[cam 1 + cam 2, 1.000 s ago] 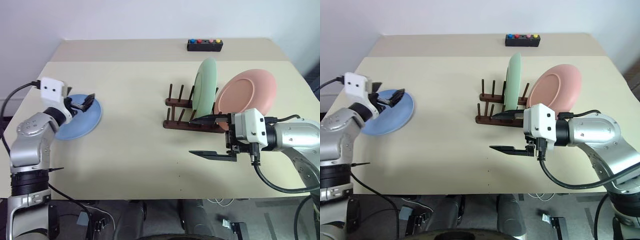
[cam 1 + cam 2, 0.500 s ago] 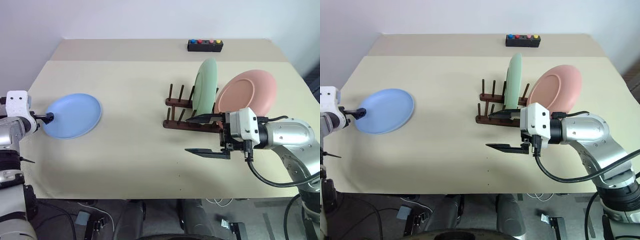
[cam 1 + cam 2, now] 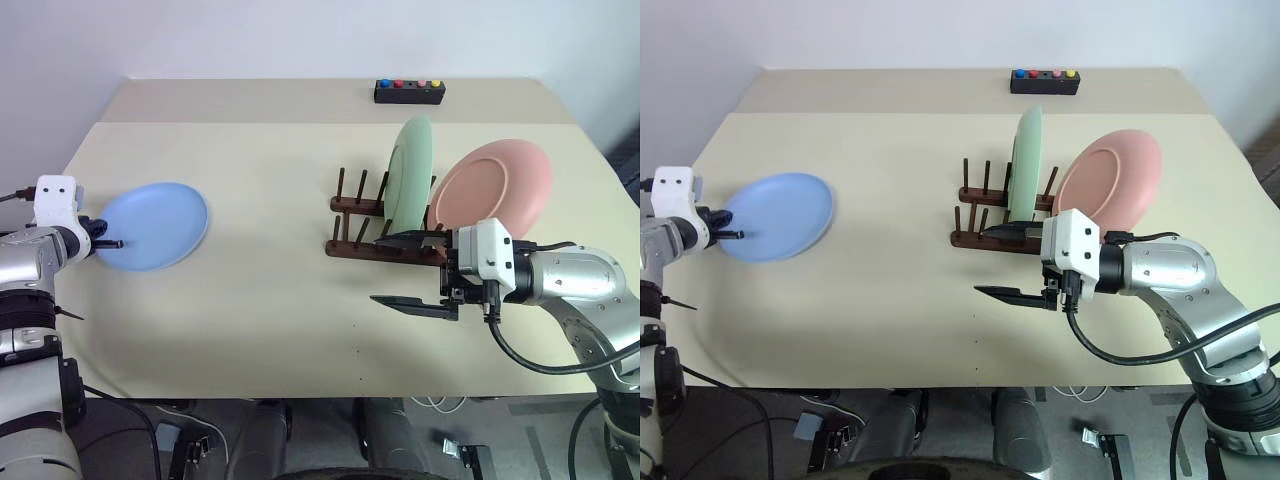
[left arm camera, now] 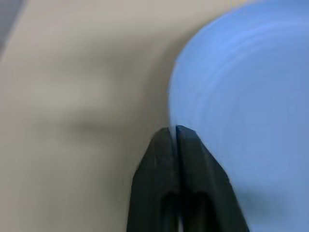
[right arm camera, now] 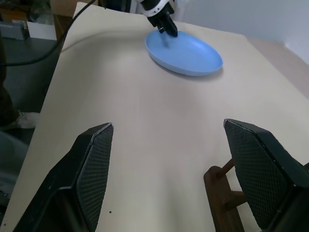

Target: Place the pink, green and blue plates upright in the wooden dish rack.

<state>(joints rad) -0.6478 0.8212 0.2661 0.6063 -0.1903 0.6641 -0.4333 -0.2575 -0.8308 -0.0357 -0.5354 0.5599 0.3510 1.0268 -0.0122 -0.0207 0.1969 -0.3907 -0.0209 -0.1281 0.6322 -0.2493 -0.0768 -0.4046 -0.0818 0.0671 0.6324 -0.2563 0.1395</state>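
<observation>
The blue plate point(image 3: 153, 226) lies on the table point(image 3: 250, 300) at its left side, its near-left edge tipped slightly off the surface. The left pincer point(image 3: 113, 243) is clenched on that plate's left rim; in the left wrist view the two black fingers point(image 4: 159, 164) press together with the rim running up to their tips.

The rack point(image 3: 375, 228) stands right of the table's middle. The green plate point(image 3: 410, 172) stands upright between its pegs. The pink plate point(image 3: 492, 185) leans tilted against the rack's right end.

The right pincer point(image 3: 405, 272) hovers just in front of the rack, pointing left, released, its fingers spread wide with nothing between them.

A black button box point(image 3: 409, 91) sits at the far edge.
</observation>
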